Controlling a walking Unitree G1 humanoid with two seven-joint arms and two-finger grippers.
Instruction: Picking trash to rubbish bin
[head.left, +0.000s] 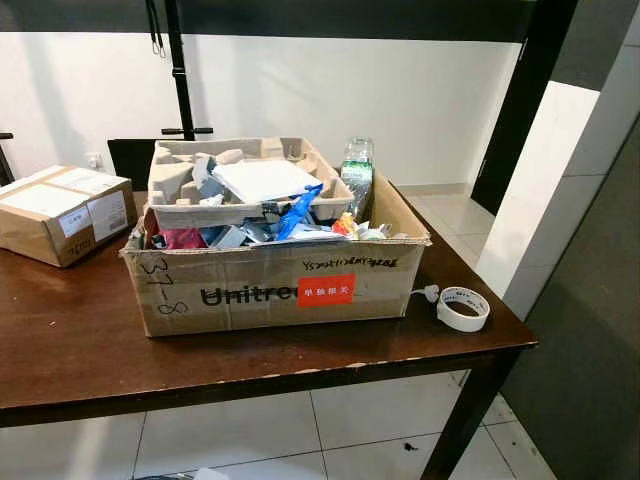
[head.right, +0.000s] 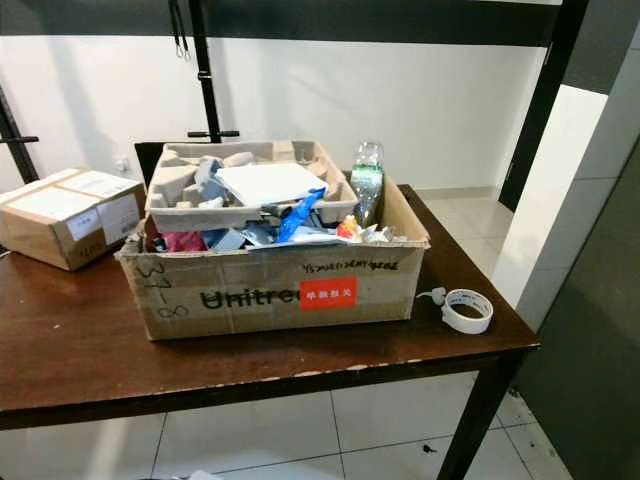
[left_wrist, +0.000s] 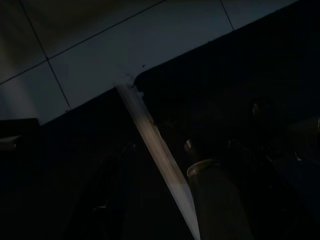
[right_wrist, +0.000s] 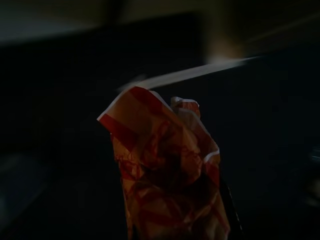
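Cardboard bin: a brown Unitree-printed carton sits on the dark wooden bench, already heaped with rubbish.
Contents: a moulded pulp tray holding a white sheet lies across the top; blue wrapper scraps and a clear plastic bottle stand among the litter.
Nearby: a smaller sealed parcel rests on the bench well to the left of the carton; a roll of white tape lies just beside the carton's right end, near the bench edge.
Trash in hand: a crumpled red-and-white paper wrapper shows in the dim right wrist view, apparently held up by the right gripper; the jaws themselves are lost in shadow, so the grip is judged, not seen.
Left arm: hangs idle over pale floor tiles beside a dark bench leg; whether its jaws are open or closed cannot be told.
Risk: the carton is brim-full, so a light wrapper released on top may slide off onto bench or floor.
Risk: a low approach could clip the upright bottle or shift the pulp tray.
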